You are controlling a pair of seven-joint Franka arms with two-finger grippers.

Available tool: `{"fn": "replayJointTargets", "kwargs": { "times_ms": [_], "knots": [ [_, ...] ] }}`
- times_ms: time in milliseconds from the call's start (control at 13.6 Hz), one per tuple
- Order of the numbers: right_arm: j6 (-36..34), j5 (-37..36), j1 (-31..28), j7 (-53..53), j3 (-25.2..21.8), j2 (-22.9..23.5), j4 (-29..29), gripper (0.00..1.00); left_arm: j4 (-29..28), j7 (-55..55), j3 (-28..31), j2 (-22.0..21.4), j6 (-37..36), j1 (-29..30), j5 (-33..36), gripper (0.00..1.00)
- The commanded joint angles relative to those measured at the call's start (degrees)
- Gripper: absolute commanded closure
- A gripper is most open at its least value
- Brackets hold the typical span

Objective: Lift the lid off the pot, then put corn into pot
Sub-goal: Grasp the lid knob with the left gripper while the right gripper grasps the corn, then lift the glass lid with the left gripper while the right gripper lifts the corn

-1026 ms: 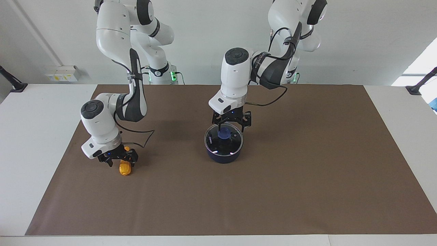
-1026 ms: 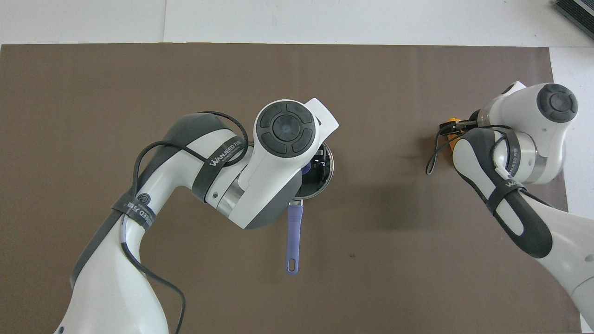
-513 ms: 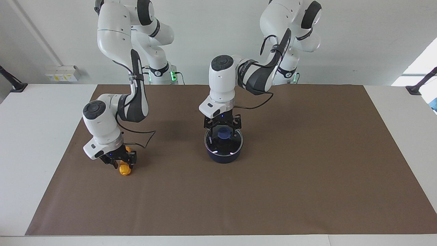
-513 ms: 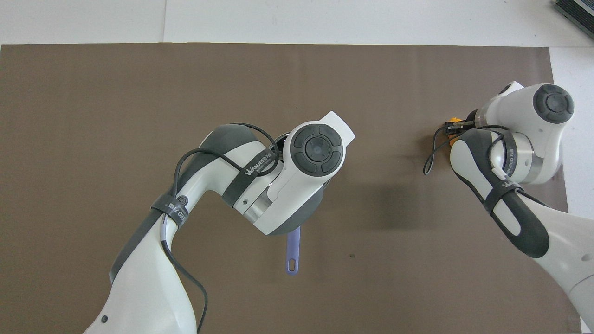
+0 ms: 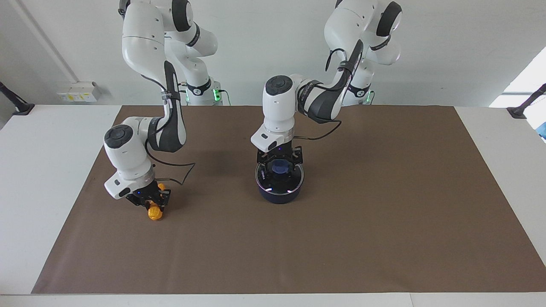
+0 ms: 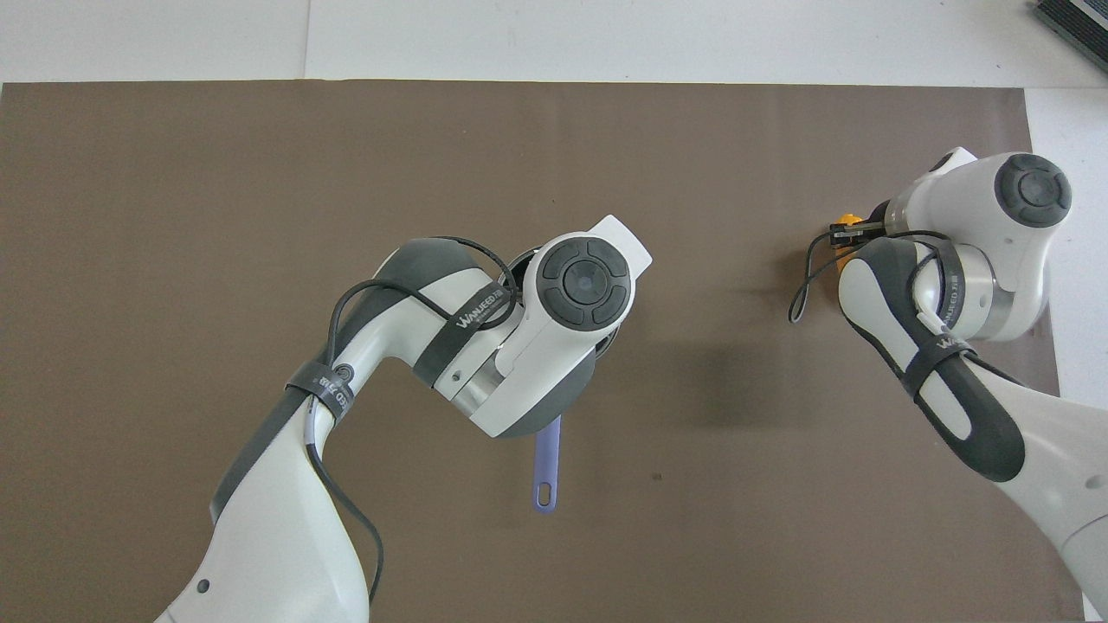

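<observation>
The dark blue pot (image 5: 279, 196) stands mid-table with the glass lid (image 5: 294, 181) on it. Its long handle (image 6: 547, 472) points toward the robots. My left gripper (image 5: 279, 165) is down on the lid, open, with a finger on each side of the blue knob (image 5: 280, 167). In the overhead view the left wrist hides the lid and most of the pot. The orange-yellow corn (image 5: 155, 213) lies on the mat toward the right arm's end, and a bit of it shows in the overhead view (image 6: 850, 221). My right gripper (image 5: 152, 204) is low over the corn, around its middle.
A brown mat (image 5: 384, 213) covers most of the white table. A black stand (image 5: 522, 108) sits at the table's corner on the left arm's end, and another (image 5: 17, 106) at the right arm's end.
My left gripper swung over the lid's centre and came down around the knob. My right gripper sank lower onto the corn. The pot, lid and corn stayed in place.
</observation>
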Motion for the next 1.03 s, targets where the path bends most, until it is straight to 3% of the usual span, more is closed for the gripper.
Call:
{"fn": "replayJointTargets", "kwargs": {
  "times_ms": [0, 147, 220, 366, 513, 733, 806, 953],
  "knots": [
    [-6.7, -0.8, -0.1, 0.6, 0.2, -3.9, 2.1, 1.00, -1.8, -1.2, 0.4, -1.6, 0.6, -0.5, 1.4, 0.00],
    [-12.5, -0.8, -0.1, 0.6, 0.3, -6.6, 4.1, 1.00, -1.8, -1.3, 0.4, -1.8, 0.7, -0.4, 1.4, 0.00],
    [-14.9, -0.8, -0.1, 0.6, 0.4, -8.4, 4.2, 1.00, -1.8, -1.7, 0.4, -1.9, 0.7, -0.3, 1.4, 0.05],
    [-17.5, -0.9, 0.0, 0.6, 0.5, -11.2, 4.4, 1.00, -1.7, -2.4, 0.4, -2.0, 0.5, -0.4, 1.4, 0.34],
    [-19.0, -0.8, 0.0, 0.5, 0.5, -13.2, 4.5, 1.00, -1.6, -2.4, 0.5, -2.0, 1.0, -0.3, 1.9, 0.44],
    [-24.3, -0.8, 0.3, 0.6, 0.7, -17.5, 6.1, 1.00, -1.4, -2.4, 0.5, -2.3, 0.5, -0.4, 2.0, 0.91],
    [-28.2, -0.8, 1.1, 0.7, 0.6, -19.3, 7.1, 1.00, -1.5, -2.4, 0.5, -2.7, 0.4, -0.4, 2.0, 0.98],
    [-34.8, -1.2, 1.1, 0.8, 0.6, -22.0, 8.6, 1.00, -1.5, -2.3, 0.6, -4.2, -0.9, -0.4, 2.1, 0.98]
  ]
}}
